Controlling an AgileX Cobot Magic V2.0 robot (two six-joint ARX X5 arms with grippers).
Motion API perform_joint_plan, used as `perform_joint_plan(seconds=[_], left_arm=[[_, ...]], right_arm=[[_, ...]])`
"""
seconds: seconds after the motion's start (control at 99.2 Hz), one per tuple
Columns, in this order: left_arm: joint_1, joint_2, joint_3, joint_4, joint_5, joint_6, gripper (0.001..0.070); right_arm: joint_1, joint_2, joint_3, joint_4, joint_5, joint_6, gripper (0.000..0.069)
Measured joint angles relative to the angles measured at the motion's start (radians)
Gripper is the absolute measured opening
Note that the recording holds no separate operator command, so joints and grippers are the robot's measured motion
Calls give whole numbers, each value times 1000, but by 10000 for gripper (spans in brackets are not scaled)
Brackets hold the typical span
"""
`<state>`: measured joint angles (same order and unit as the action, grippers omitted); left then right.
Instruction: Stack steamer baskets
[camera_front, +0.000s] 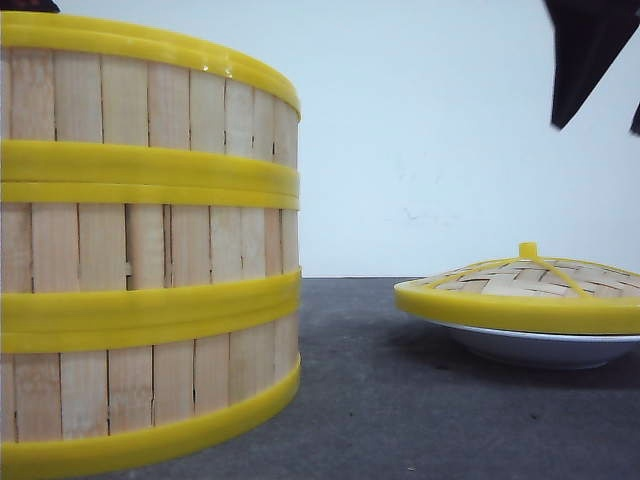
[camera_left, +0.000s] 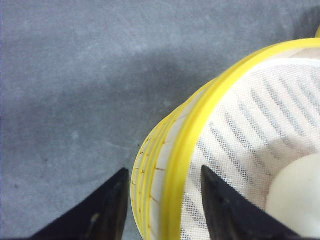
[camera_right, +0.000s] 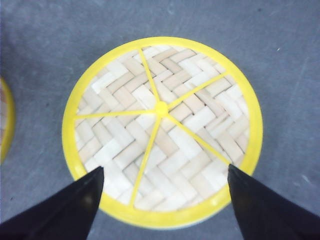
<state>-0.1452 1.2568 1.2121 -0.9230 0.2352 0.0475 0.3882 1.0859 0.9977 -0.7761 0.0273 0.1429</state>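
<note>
Three steamer baskets (camera_front: 150, 250) stand stacked; likely light, stiff, smooth-rimmed. Left gripper (camera_left: 162, 200) spread, straddling the top wall, the sensible hold. Right gripper (camera_right: 162, 200) spread above lid (camera_right: 161, 127).

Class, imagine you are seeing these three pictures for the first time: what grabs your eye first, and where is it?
The tall stack of three steamer baskets, pale slats banded in bright yellow, fills the left of the front view. To its right, the domed woven lid sits on a white plate on the dark table. The right gripper hangs open above that lid, while the left gripper straddles the top basket's rim.
</note>
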Motion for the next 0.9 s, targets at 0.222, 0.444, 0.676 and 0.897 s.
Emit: perform_joint_plan(seconds=[0.222,0.444,0.676,0.897], left_arm=[[0,0,0,0,0,0,267],[0,0,0,0,0,0,267],[0,0,0,0,0,-6,267],[0,0,0,1,0,-11,267]], right_arm=[[-3,119,-2,104,-10,-35,483],[-3,231,-2,183,-10,-58,483],[-3,322,-3,238,-9,-66,463],[-3,357,-4,252,-10,-68,350]])
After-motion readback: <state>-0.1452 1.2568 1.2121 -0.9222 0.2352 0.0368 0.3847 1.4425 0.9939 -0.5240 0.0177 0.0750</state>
